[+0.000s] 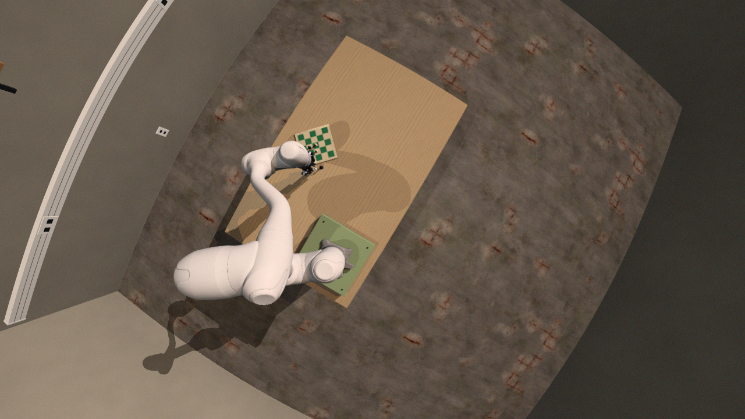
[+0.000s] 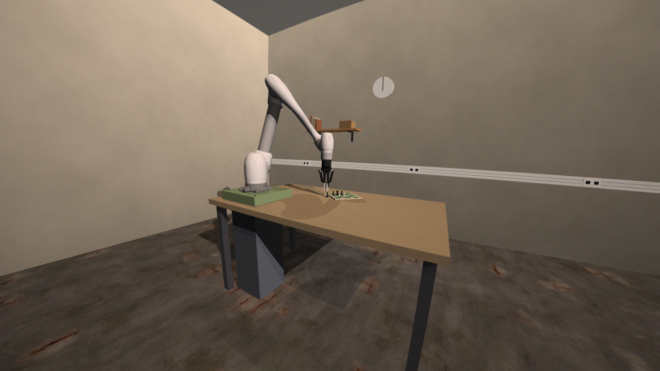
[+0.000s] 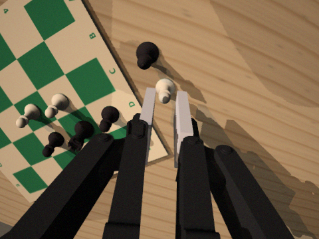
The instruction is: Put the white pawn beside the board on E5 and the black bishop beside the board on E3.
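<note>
Fingers (image 1: 312, 169) (image 2: 326, 190), slightly spread, flank the white pawn (image 3: 165, 86), which stands upright, head up, long axis vertical.

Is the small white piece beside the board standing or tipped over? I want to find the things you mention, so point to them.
Standing: the white pawn (image 3: 165, 87) shows its round base with the head above, between the fingertips.
</note>
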`<state>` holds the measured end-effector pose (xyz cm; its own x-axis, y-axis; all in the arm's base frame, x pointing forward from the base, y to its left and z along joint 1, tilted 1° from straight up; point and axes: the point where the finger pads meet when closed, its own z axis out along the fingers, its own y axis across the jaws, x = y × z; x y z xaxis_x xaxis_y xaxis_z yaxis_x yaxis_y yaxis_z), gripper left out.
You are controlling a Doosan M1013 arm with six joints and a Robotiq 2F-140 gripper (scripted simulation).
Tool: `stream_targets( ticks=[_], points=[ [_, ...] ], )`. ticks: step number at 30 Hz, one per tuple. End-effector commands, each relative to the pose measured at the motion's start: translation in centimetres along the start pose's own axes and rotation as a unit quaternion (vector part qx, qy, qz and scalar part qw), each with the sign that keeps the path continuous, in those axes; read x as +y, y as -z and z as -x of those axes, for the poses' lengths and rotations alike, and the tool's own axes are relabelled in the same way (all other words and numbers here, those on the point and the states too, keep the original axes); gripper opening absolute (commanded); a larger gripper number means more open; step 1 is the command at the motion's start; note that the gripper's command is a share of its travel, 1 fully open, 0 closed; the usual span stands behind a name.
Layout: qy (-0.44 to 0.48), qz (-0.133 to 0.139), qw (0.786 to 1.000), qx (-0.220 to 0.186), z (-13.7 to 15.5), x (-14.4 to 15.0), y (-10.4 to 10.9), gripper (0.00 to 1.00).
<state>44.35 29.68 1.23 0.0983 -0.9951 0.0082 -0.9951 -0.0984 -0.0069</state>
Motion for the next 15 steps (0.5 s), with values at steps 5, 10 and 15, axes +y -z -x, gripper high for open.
stream_targets(
  ticks=[5,10,15],
  points=[
    [0.000,0.001,1.000,0.000,-0.1,0.1,-0.3,0.20],
    [0.000,0.001,1.000,0.000,-0.1,0.1,-0.7,0.20],
    [0.000,0.001,1.000,0.000,-0.1,0.1,-1.6,0.20]
  ],
)
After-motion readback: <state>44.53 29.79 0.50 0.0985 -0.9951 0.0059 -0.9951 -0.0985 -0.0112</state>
